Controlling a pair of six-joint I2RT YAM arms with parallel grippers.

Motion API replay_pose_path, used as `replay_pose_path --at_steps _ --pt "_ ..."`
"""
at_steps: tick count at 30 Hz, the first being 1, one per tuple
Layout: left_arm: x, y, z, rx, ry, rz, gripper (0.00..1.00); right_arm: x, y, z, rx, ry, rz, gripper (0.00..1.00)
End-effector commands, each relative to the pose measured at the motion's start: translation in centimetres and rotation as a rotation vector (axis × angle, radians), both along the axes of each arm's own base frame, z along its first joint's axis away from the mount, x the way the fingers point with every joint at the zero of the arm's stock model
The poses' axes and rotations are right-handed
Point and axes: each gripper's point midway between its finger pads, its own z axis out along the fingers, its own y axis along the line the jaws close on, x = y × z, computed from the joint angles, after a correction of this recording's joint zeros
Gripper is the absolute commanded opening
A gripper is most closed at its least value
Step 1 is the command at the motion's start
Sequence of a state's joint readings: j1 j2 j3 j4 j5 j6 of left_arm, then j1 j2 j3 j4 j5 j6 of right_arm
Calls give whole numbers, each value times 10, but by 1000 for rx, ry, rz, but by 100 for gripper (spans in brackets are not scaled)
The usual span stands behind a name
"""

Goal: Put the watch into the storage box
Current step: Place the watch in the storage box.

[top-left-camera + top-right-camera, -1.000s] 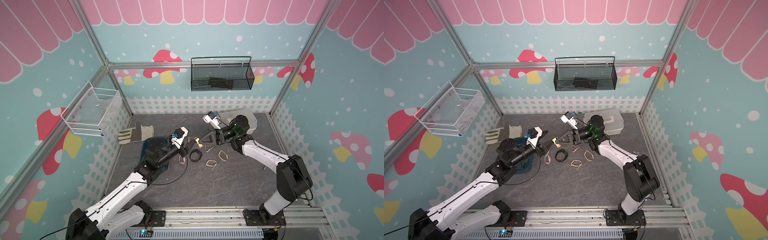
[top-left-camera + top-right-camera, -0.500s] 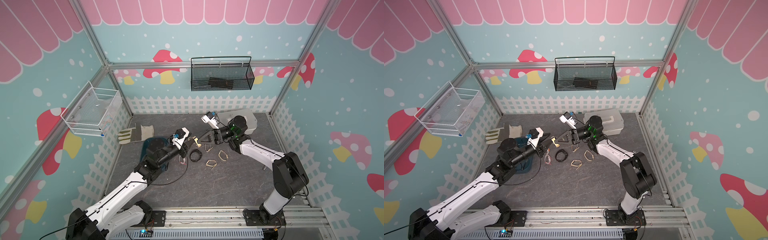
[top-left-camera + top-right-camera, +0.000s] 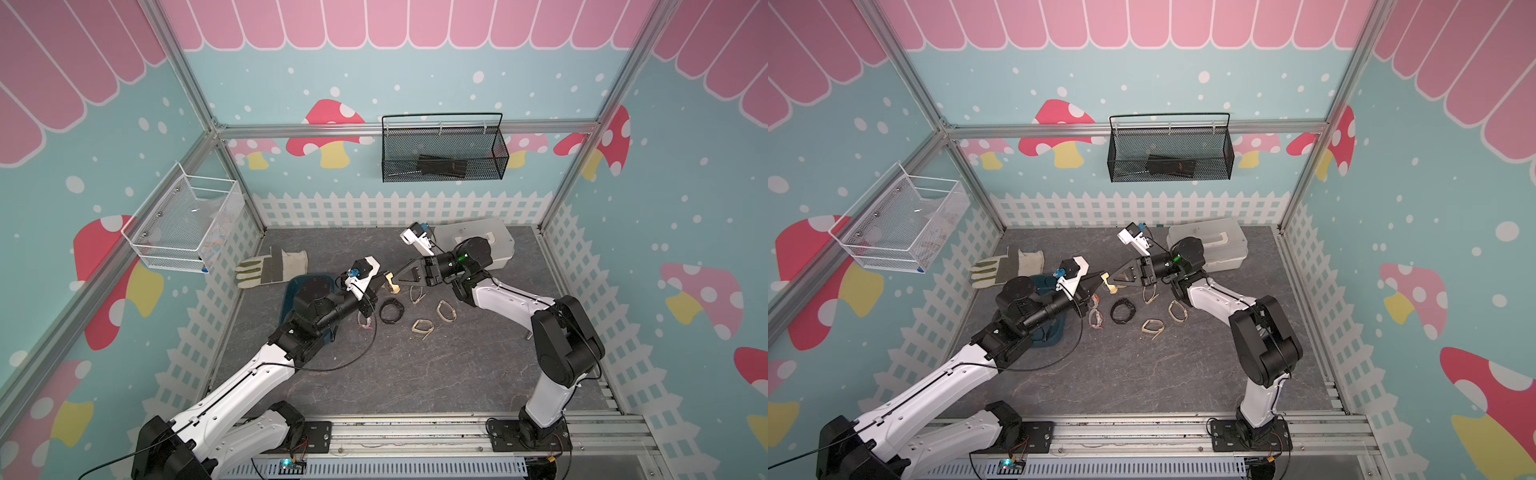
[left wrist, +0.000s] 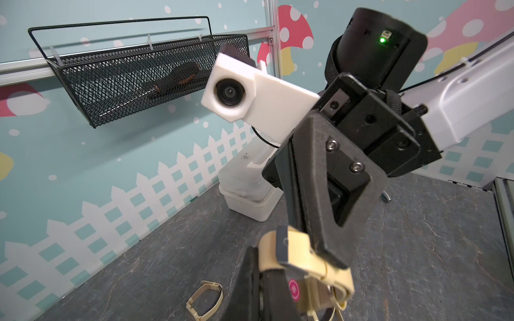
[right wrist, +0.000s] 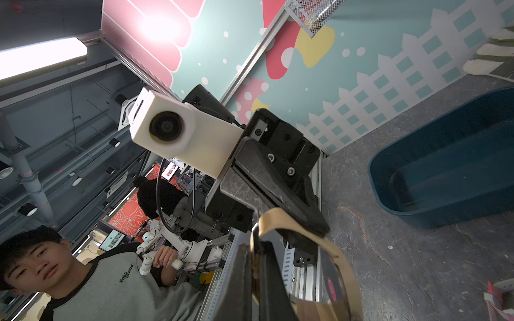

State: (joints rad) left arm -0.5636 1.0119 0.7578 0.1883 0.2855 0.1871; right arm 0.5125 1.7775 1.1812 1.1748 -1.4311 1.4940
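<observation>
A watch with a tan strap (image 3: pixel 390 284) hangs in mid-air between my two arms, over the middle of the floor. My left gripper (image 3: pixel 381 281) is shut on one side of the strap (image 4: pixel 292 255). From the opposite side, my right gripper (image 3: pixel 398 275) is shut on the strap as well (image 5: pixel 292 222). The storage box (image 3: pixel 300 286), a dark teal bin, lies on the floor under my left arm and is mostly hidden in both top views. The right wrist view shows its open inside (image 5: pixel 445 166), with nothing in the part I can see.
On the floor below lie a black watch (image 3: pixel 391 312), several tan-strapped watches (image 3: pixel 445 311) and a pinkish one (image 3: pixel 365 322). A white lidded case (image 3: pixel 490 237) stands at the back right, a work glove (image 3: pixel 270 270) at the back left. Wire baskets (image 3: pixel 442 153) (image 3: pixel 183 224) hang on the walls.
My left gripper has closed on the watch that the right gripper was holding. The right arm has carried the watch slightly leftward to meet it.
</observation>
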Motion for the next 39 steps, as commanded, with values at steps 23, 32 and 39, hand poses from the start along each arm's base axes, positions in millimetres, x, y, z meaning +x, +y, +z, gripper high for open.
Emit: replay_pose_path --at_steps 23,32,39 --pt "78 100 -32 173 280 676 0 66 -83 -10 -323 -380 -634 89" --pt "119 202 -99 190 685 987 0 75 -95 -66 -461 -333 -682 88" --pt "151 247 -163 198 949 1087 0 69 -99 -83 -557 -396 -699 87"
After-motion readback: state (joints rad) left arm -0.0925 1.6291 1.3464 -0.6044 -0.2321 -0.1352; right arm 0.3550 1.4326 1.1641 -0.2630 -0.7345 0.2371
